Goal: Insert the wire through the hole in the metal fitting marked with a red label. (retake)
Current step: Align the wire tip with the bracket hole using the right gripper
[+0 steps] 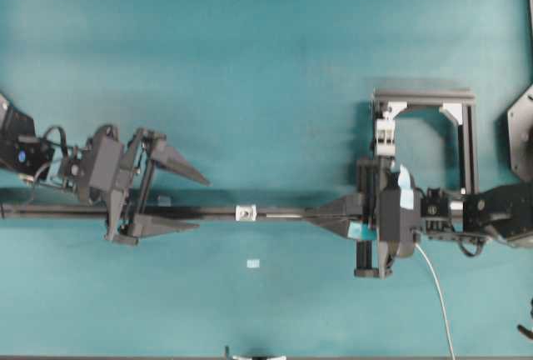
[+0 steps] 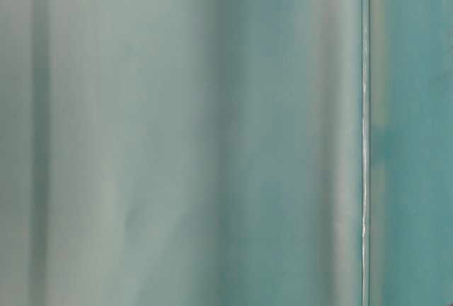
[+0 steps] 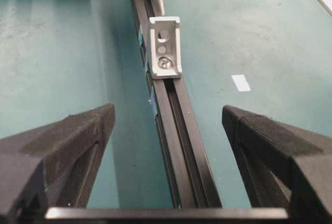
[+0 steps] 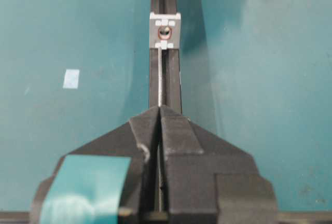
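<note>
Teal table (image 1: 250,60); wire (image 4: 160,76) nears fitting (image 4: 165,30).

Overhead looking straight down; wrist views close, facing each other along the black rail (image 1: 208,212), sharing the metal fitting (image 3: 166,47).

Table-level view blurred, nothing legible. Wire (image 4: 160,76) tip at hole (image 4: 164,29): too small to tell.

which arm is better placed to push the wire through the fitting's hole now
Right. The right gripper is shut on the thin silvery-grey wire, whose tip points along the black rail at the small silvery metal fitting and its hole. The left gripper merely straddles the rail, jaws open and empty.
</note>
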{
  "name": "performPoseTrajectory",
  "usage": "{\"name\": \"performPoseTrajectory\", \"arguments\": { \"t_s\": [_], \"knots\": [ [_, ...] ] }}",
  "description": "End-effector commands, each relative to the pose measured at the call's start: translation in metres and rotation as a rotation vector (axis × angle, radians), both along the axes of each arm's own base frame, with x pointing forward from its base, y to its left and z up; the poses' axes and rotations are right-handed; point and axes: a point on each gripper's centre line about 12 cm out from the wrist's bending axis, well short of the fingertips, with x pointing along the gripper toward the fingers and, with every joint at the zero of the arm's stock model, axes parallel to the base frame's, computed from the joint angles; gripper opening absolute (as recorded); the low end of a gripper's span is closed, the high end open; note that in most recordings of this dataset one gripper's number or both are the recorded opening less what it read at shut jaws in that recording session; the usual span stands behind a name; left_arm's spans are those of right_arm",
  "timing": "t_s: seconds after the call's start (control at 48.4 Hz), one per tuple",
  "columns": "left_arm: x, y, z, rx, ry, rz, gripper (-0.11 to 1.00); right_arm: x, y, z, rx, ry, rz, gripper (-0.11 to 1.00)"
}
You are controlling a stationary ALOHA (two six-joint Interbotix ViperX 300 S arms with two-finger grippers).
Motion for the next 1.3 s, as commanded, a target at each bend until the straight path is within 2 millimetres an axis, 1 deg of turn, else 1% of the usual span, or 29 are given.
{"name": "performPoseTrajectory", "arguments": {
  "t_s": [0.0,0.31,0.496,1.282],
  "knots": [
    [0.004,-0.002,0.007,-0.006,-0.039,-0.002,0.75,0.003,0.003,0.006,0.011,-0.027,-0.006,0.03],
    [0.014,-0.003,0.003,0.027,-0.055,-0.003,0.75,0.003,0.0,0.003,-0.004,-0.043,-0.024,0.03],
    [0.015,-0.004,0.001,0.027,-0.055,-0.004,0.75,0.004,0.0,-0.001,-0.009,-0.036,-0.025,0.03],
    [0.016,-0.004,0.004,0.023,-0.076,-0.004,0.75,0.005,0.0,0.0,-0.02,-0.062,-0.033,0.03]
  ]
}}
